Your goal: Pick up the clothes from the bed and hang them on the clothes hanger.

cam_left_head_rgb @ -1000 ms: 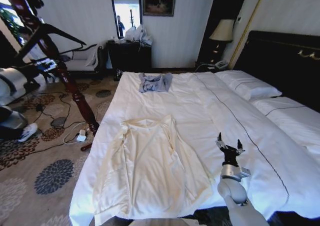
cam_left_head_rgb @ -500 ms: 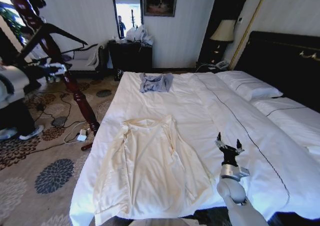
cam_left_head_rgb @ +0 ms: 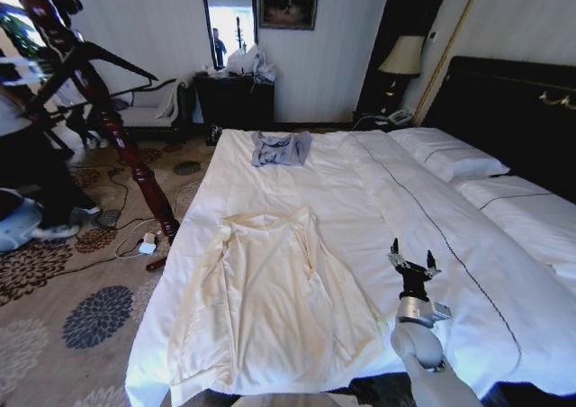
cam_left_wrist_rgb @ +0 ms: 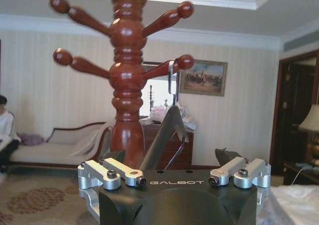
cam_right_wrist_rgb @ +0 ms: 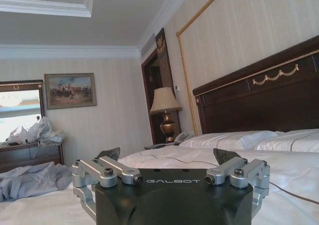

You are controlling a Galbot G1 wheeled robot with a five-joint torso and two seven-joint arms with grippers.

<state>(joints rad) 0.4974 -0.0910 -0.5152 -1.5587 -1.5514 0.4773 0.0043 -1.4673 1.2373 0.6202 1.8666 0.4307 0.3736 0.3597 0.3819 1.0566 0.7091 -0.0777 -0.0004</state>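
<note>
Right claw (cam_left_head_rgb: 412,265) hovers open above the bed (cam_left_head_rgb: 378,200), gripping nothing, while the cream top (cam_left_head_rgb: 270,303) lies flat on the sheet beside it and the hanger (cam_left_wrist_rgb: 167,135) waits on the wooden stand (cam_left_wrist_rgb: 127,80), so everything remains undone.

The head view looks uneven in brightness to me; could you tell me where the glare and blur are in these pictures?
Head view: the window is blown out and the far left edge is smeared, while the clothes on the bed are evenly lit. Left wrist view: the coat stand is sharp against the wall and a bright mirror. Right wrist view: the lamp is unlit and the grey garment is hazy.
</note>
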